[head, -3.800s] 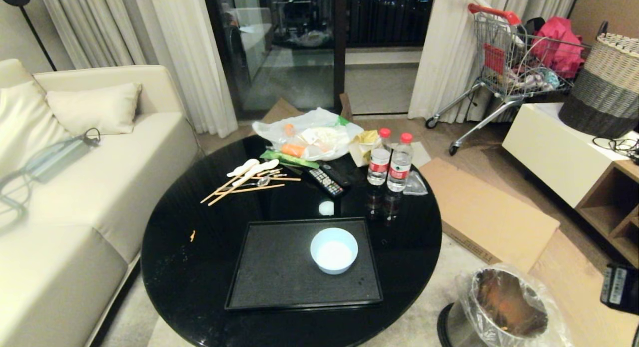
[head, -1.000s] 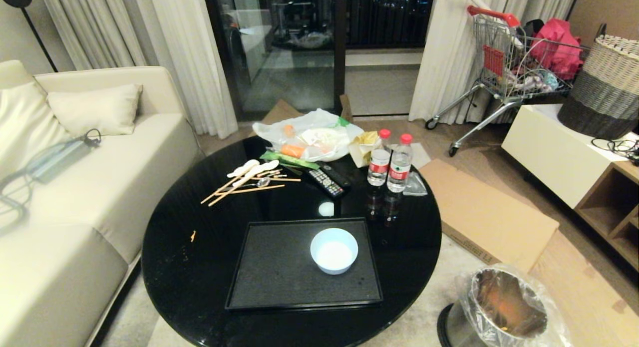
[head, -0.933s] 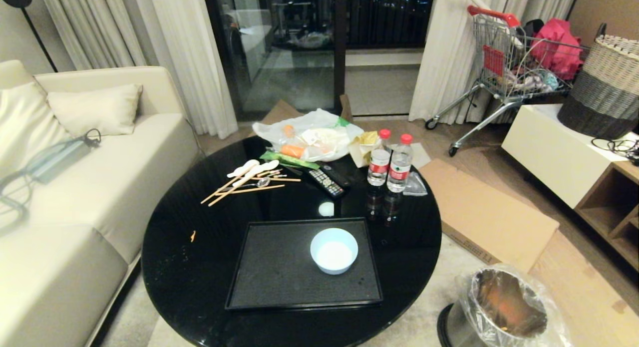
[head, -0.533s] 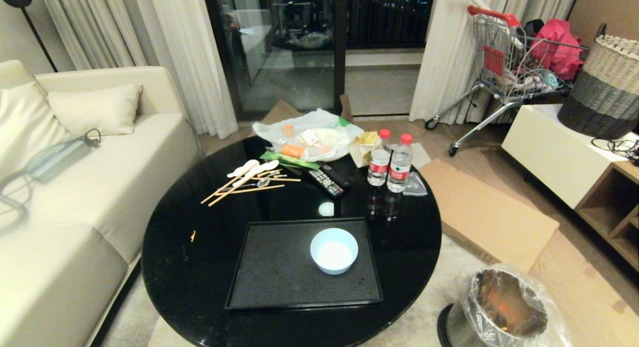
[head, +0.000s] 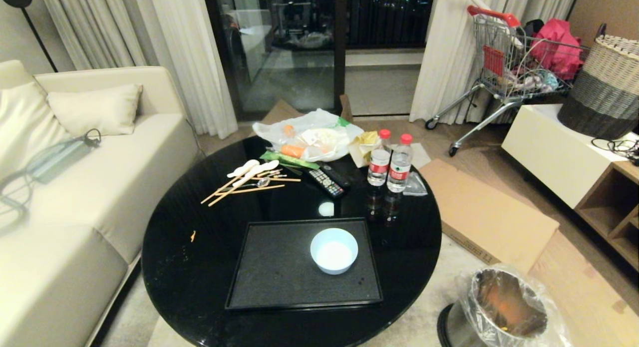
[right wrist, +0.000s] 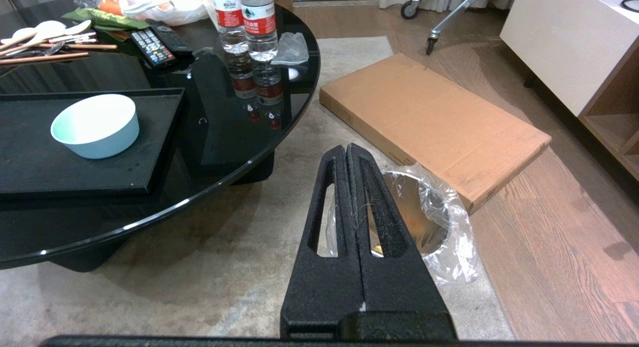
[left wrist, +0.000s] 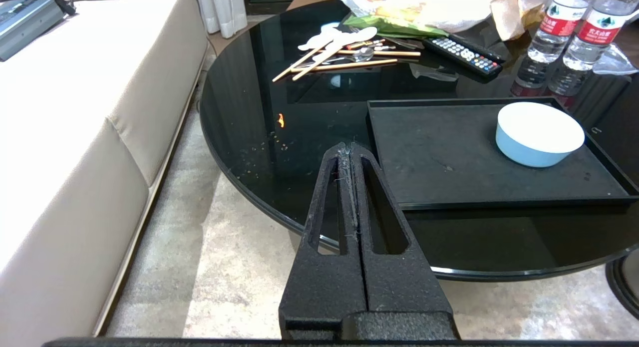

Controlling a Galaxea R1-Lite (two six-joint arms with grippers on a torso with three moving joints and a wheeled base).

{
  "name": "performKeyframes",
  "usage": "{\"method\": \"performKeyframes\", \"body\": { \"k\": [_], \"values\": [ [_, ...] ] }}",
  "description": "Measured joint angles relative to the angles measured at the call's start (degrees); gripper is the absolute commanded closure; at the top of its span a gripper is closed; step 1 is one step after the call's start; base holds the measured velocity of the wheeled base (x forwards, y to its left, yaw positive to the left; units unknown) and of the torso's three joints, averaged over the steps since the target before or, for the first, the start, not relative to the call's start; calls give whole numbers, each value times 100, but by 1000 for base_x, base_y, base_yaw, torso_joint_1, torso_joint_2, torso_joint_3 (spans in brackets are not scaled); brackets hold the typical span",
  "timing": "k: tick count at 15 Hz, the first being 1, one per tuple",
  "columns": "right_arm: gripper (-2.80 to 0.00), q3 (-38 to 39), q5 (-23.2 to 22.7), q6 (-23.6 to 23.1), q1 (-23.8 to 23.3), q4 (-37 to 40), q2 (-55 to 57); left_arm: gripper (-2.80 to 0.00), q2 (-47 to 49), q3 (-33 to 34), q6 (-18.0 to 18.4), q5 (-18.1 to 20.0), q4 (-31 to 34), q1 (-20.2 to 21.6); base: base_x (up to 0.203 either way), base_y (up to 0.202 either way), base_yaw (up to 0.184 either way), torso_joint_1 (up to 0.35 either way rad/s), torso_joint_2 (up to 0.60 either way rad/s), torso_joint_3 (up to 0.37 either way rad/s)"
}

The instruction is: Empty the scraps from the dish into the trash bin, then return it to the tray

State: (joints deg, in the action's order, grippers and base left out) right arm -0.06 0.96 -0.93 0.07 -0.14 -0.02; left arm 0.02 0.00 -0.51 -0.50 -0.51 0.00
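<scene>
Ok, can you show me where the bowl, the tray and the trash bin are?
bowl [head: 334, 250], head view, on its pale inside bottom.
tray [head: 279, 267], head view, on its bare matte surface.
trash bin [head: 509, 304], head view, on its shiny inner wall.

Bowl [head: 334, 250] sits alone on tray [head: 279, 277], open all round. Bottles [head: 389, 162] at 1 o'clock, remote [head: 327, 181] and chopsticks [head: 244, 183] at 11–12. Bin [head: 501, 309] mouth at 4 o'clock unobstructed.

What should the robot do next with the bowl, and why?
Probably nothing more, just stay parked. The dish already sits upright on the tray, looking empty, with orange bits in the trash bin. Both the left gripper and right gripper have shut jaws, away from it.
</scene>
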Motion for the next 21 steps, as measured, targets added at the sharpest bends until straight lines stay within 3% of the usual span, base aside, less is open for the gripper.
{"method": "performKeyframes", "body": {
  "k": [21],
  "values": [
    [0, 1, -2, 0, 0, -2, -5, 0, 0, 0, 0, -2, 0, 0, 0, 0, 0, 0, 0, 0]
  ]
}}
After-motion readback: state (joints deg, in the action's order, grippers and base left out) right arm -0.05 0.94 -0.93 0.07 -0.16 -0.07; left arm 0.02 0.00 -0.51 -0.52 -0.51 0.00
